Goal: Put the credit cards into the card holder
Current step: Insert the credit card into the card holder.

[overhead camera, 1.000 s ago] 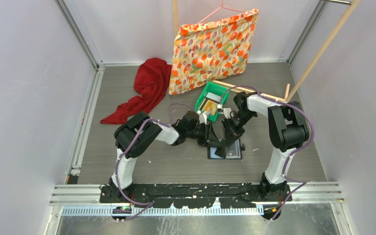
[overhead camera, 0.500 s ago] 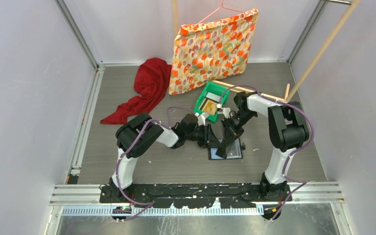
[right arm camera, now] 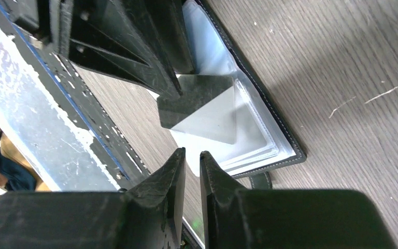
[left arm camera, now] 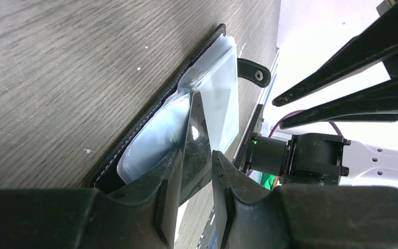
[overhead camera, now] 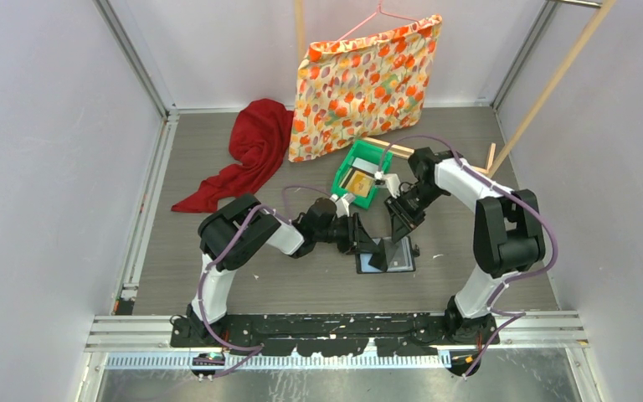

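Observation:
The black card holder lies open on the table, its shiny pocket pages facing up. My left gripper is part open around a dark credit card, which is tucked partly into a clear pocket. In the right wrist view the same credit card sits partly in the clear pocket, by the left fingers. My right gripper hovers just above and beside the card, a narrow gap between its fingers and nothing in it. A yellow-gold card lies in the green tray.
The green tray stands just behind the grippers. A red cloth lies at the back left, and a floral bag hangs on a hanger at the back. Wooden sticks lie behind the tray.
My right gripper has opened a little and drawn back off the dark card, its arm lifting. The left gripper stays part open around the card and has barely moved.

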Controlling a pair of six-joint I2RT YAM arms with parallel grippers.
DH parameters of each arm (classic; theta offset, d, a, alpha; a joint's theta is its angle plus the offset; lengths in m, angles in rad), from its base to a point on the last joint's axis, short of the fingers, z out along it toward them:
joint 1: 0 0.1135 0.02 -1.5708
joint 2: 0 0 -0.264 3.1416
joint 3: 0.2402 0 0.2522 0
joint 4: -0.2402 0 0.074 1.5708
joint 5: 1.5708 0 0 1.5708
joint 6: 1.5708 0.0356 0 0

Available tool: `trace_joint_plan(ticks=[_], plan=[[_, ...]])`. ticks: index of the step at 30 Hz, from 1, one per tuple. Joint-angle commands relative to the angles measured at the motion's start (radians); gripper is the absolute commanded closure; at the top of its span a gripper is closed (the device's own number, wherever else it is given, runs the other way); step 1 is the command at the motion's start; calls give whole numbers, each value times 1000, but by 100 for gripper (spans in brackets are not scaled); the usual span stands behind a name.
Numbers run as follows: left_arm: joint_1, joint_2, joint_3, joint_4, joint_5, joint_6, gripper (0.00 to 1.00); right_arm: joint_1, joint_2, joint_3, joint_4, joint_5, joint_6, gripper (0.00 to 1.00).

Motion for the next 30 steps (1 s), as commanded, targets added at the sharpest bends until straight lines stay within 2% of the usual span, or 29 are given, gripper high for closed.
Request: trace_joint_plan(ticks=[1,8,20,25,30], plan=[[-5,-1,-10,24,-19,-1,70,2,34,-13,-25,61,-54,78],[-13,-5,-21,37,-34,-18,70,39,125,-5,2,121,9,79],[-39,32,-44,193,-32,-126,69,41,167,-7,26,168,53,80],[-43,39,-35,173,-33,-121,75,41,162,-7,26,164,53,80],[-42,45,-31,156,-38,-106,93,40,148,-5,20,152,46,80]])
